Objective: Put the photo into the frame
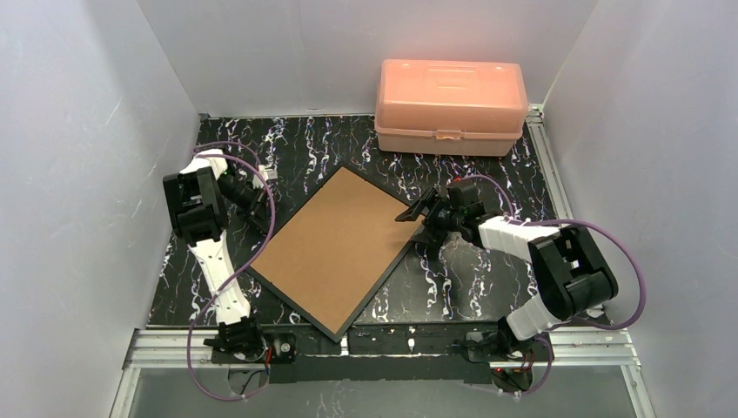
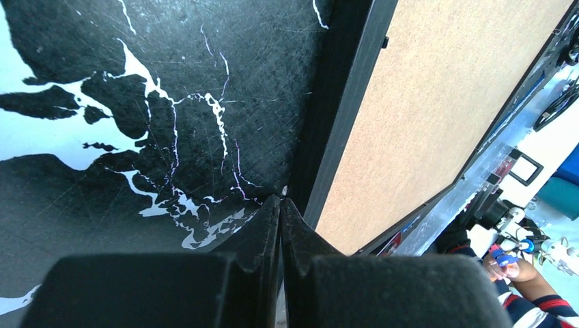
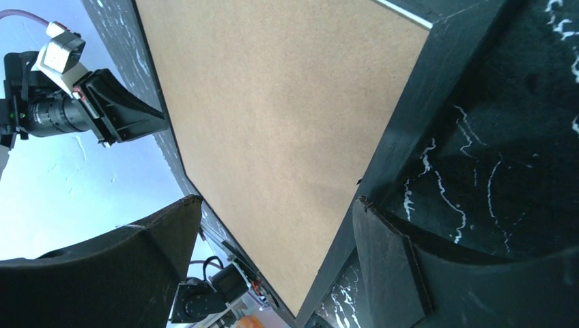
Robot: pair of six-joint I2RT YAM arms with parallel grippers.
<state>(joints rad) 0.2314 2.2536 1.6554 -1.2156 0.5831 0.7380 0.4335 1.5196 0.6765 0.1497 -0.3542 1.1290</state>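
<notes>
On the black marbled table [image 1: 470, 279], the right gripper [image 1: 419, 231], jaws released, should squarely bite the thin black fibreboard-backed frame [image 1: 338, 246]; left gripper [image 1: 261, 212] jaws clenched, empty.

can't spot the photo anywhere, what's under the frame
The frame lies brown back up on the black marbled table. Only table shows around its edges. Anything beneath it, the photo included, is covered, so I cannot tell.

No text, label, brand or number is legible in any view.
</notes>
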